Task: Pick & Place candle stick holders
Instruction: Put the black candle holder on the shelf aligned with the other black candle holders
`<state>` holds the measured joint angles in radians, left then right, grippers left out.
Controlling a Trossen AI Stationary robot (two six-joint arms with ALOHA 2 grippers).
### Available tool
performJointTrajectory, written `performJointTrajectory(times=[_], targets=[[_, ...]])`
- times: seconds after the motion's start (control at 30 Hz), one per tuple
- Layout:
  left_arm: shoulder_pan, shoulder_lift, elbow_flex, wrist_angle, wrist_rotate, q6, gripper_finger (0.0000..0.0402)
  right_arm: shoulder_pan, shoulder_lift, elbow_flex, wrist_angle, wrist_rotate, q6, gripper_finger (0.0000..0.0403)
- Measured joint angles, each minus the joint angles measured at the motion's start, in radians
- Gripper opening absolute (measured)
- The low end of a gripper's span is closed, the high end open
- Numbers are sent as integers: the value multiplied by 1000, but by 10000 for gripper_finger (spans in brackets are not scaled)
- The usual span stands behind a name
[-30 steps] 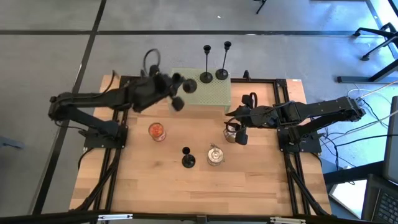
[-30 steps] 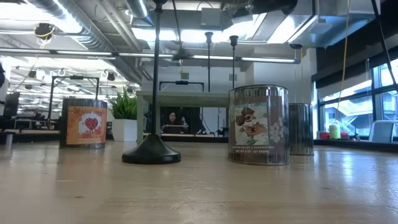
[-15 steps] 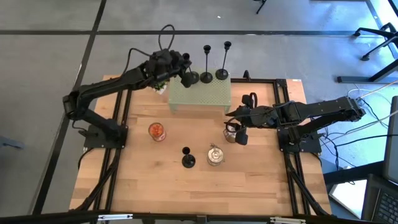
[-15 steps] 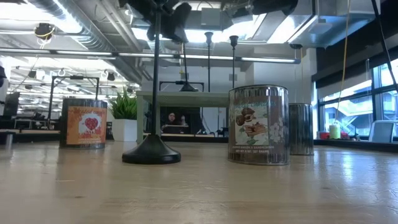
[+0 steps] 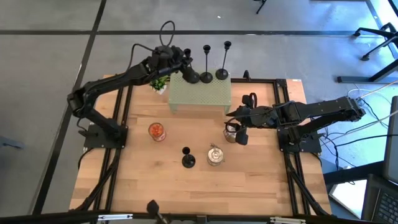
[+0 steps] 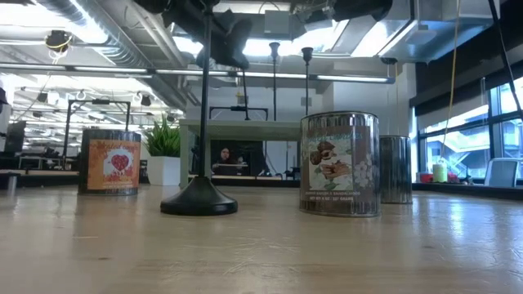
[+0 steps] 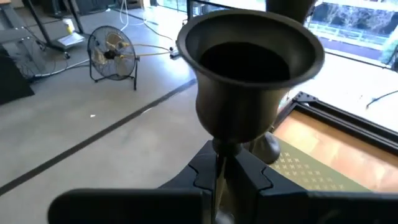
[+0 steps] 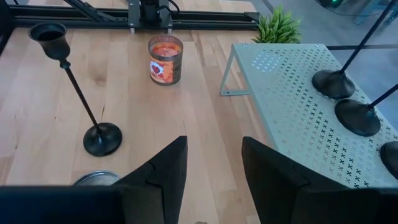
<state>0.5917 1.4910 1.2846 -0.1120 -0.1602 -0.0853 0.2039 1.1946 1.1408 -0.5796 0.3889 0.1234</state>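
Note:
Three black candle stick holders stand on the green perforated shelf [image 5: 208, 96] at the far middle of the table, their bases [image 8: 333, 84], [image 8: 357, 117], [image 8: 390, 152] in a row. My left gripper [image 5: 178, 58] is shut on the left one [image 5: 191, 77], high over the shelf's left end. A fourth holder [image 5: 187, 160] stands on its disc base on the table, near the middle. My right gripper [image 5: 236, 129] is open and empty, high over the table right of centre, next to a silver jar [image 5: 231, 132]. My left gripper pinches the holder's thin stem [image 7: 222, 149] between its two fingers, just under the cup top [image 7: 249, 68]. The fingers come from the table's left side, across the stem. The holder stands about upright, and its disc base [image 5: 191, 77] appears to rest on the shelf.
An orange jar [image 5: 157, 130] stands left of centre. A second silver jar [image 5: 215, 155] stands beside the fourth holder. A small green plant [image 5: 160, 84] stands at the shelf's left end. Bare wood lies toward the near edge.
My left gripper has carried the holder from the table's left toward the far edge and over the shelf. It has then lowered the holder, so that its base sits beside the two others. My right arm has kept still.

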Motion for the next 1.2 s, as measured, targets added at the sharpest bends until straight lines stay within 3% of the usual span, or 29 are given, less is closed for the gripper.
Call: performJointTrajectory(times=[0.6, 0.87, 1.2], targets=[[1, 8, -1, 33, -39, 89, 43, 0, 0, 0, 0, 0, 0, 158], [0, 7, -1, 32, 3, 91, 44, 0, 0, 0, 0, 0, 0, 158], [-66, -201, -2, -234, 147, 72, 44, 0, 0, 0, -71, 1, 27, 158]])
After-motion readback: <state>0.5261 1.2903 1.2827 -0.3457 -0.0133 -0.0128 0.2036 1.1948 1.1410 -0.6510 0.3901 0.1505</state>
